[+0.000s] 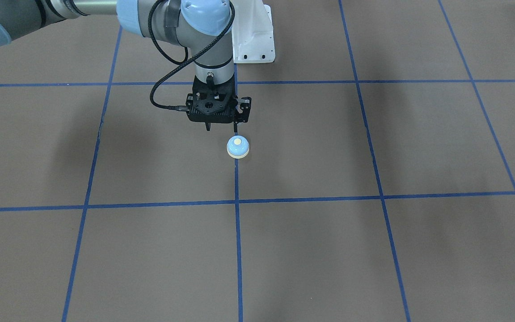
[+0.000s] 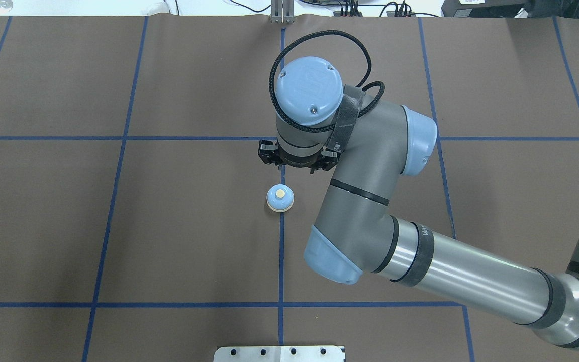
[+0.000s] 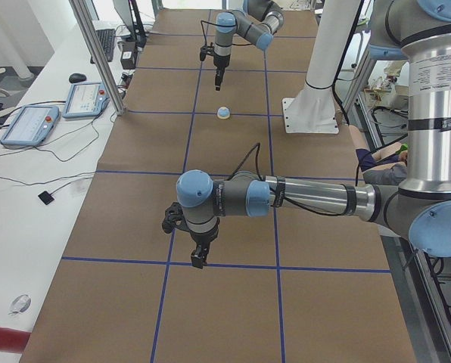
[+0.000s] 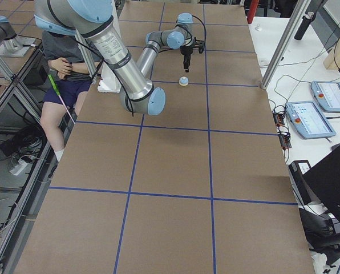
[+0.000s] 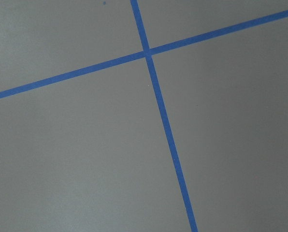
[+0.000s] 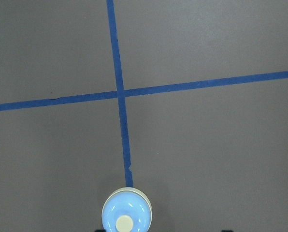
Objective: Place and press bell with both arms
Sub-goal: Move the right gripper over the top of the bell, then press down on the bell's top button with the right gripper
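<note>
The bell has a light blue dome, a cream base and a cream button. It stands upright on a blue tape line of the brown table, also in the overhead view and at the bottom edge of the right wrist view. My right gripper hangs just above and beside it, open and empty, not touching it. My left gripper points down over the table far from the bell, and I cannot tell whether it is open or shut. The left wrist view holds only tape lines.
The white pedestal base stands at the robot's edge of the table. A seated person is beside the table behind the base. Control tablets and cables lie on the white side bench. Metal posts stand along that bench.
</note>
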